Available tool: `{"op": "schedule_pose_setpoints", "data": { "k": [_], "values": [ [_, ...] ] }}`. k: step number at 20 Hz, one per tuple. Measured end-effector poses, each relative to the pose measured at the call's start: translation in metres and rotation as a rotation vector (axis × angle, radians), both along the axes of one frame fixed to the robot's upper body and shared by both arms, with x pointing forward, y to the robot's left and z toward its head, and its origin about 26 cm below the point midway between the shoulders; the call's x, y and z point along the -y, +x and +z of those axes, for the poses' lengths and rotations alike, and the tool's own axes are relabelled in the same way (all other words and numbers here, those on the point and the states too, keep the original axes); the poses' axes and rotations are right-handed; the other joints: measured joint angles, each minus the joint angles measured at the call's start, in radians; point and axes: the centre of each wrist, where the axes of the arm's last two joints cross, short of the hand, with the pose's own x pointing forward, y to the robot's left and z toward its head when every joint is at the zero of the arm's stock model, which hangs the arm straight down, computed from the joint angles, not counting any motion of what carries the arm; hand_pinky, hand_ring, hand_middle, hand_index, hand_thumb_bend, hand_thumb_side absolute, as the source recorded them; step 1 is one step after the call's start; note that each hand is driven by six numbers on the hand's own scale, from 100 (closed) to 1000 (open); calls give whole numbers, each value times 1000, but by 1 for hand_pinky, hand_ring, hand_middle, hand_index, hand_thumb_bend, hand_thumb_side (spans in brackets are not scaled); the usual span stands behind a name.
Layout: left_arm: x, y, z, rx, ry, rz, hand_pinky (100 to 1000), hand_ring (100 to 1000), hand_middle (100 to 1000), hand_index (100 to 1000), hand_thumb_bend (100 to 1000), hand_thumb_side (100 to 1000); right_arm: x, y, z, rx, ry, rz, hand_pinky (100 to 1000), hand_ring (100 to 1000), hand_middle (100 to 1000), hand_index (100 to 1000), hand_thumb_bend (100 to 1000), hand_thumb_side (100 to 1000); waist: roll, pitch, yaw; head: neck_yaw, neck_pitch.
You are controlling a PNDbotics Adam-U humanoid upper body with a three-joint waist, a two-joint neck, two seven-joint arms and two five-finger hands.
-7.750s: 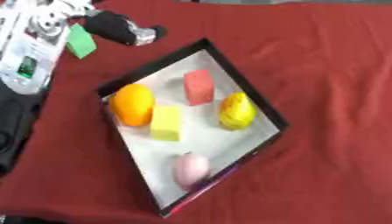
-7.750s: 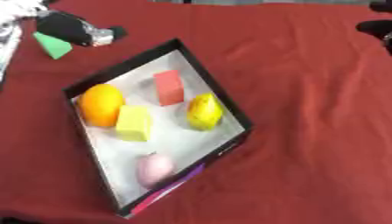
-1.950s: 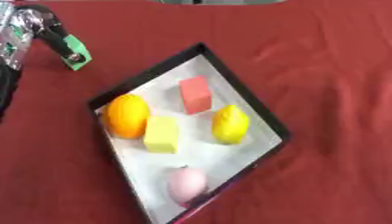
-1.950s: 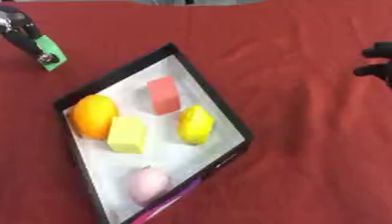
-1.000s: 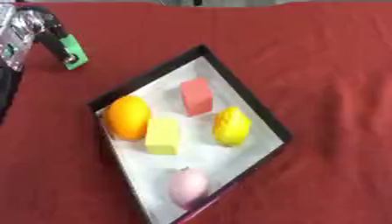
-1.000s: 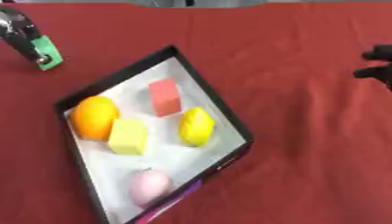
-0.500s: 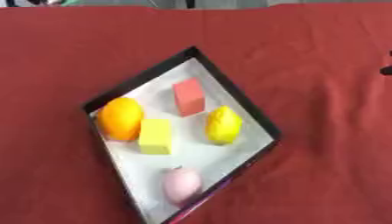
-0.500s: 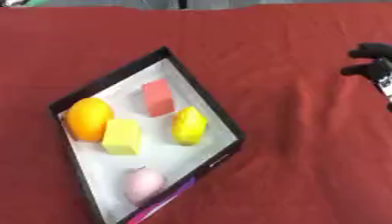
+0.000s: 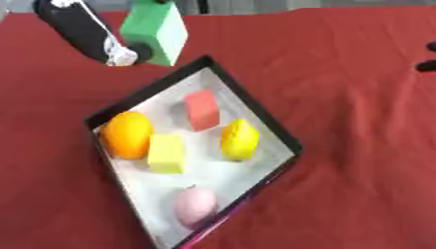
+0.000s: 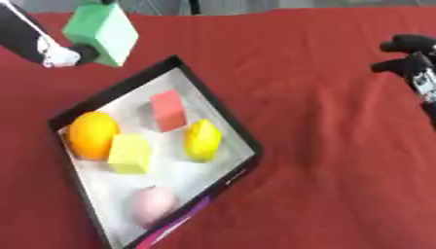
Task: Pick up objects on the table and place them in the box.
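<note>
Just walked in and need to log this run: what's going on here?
The left robot hand holds a green block in the air above the far corner of the box, not yet set inside. The box already holds an orange, a yellow block, a red block, a lemon and a pink fruit. The right robot hand is idle at the right edge over the red cloth.

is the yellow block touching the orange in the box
Touching. In the left eye view the yellow block sits flush against the orange, with no white box floor showing between them.
</note>
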Motion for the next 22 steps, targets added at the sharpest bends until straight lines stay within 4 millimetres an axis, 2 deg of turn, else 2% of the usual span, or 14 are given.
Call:
{"op": "schedule_pose_setpoints", "data": {
  "k": [7,10,11,12,13,14,15,16,17,18,21,22],
  "values": [
    [27,17,-37,-92,145,-24,817,812,699,550,337,168,-2,1,0,-5,-2,9,947,735,790,834,100,534,1,0,-4,2,0],
    [31,21,-46,-100,181,-24,839,831,725,652,376,220,-2,1,1,-4,-3,11,947,735,790,834,100,535,1,0,-4,2,0],
    [32,22,-48,-99,187,-24,849,840,740,707,394,262,-2,1,1,-4,-3,11,947,735,790,834,100,534,1,0,-4,2,0],
    [32,23,-50,-98,194,-24,866,861,778,824,451,380,-2,1,1,-5,-3,11,947,735,790,834,100,534,1,0,-4,2,0],
    [32,24,-52,-97,202,-25,871,872,819,962,547,527,-2,1,1,-5,-3,12,947,735,790,834,100,534,1,0,-4,2,0],
    [32,24,-52,-96,211,-26,877,879,844,1000,632,616,-2,1,1,-6,-4,12,947,735,790,834,100,534,1,0,-4,2,0],
    [32,24,-52,-94,222,-31,879,881,847,1000,662,641,-2,1,1,-6,-4,12,947,735,790,834,100,534,0,0,-4,2,0],
    [31,25,-51,-90,230,-35,897,895,863,1000,767,697,-2,1,1,-6,-4,12,947,735,790,834,100,534,0,0,-4,2,1],
    [29,24,-48,-82,234,-41,897,895,863,1000,767,697,-2,1,1,-7,-4,12,947,735,790,834,100,534,0,0,-4,2,1],
    [27,24,-45,-70,237,-46,901,899,868,1000,825,761,-2,1,1,-7,-4,12,947,735,790,834,100,534,0,0,-3,2,1],
    [17,23,-36,-39,231,-52,901,901,866,1000,791,775,-2,1,1,-6,-3,12,947,735,790,834,100,533,-1,0,-1,2,2],
    [14,22,-33,-31,221,-51,888,893,852,989,666,755,-2,1,1,-6,-2,12,947,735,790,834,100,533,-1,0,0,2,5]
  ]
}}
